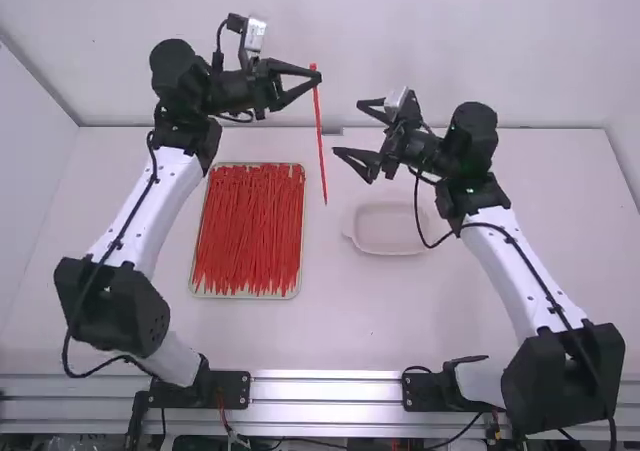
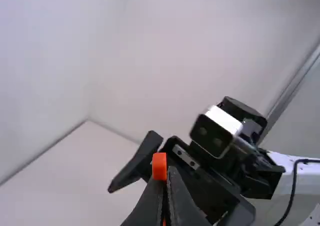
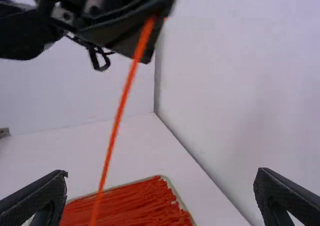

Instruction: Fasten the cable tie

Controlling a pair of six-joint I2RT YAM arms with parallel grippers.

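Left hand point(image 1: 314, 77) up high over back of surface point(image 1: 400, 301), fingers pinched tight on top end of red cable tie point(image 1: 320, 136). Tie hangs down, slightly tilted, tail near tray edge. Right hand point(image 1: 350, 129) close beside tie, not touching, fingers spread wide, holding nothing. Tray point(image 1: 303, 233) heaped with loose ties point(image 1: 248, 229) below; pale dish point(image 1: 385, 229) just beside it.

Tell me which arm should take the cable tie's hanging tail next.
The right. The right gripper sits with jaws open beside the hanging red cable tie, while the left gripper has jaws shut on its top end.
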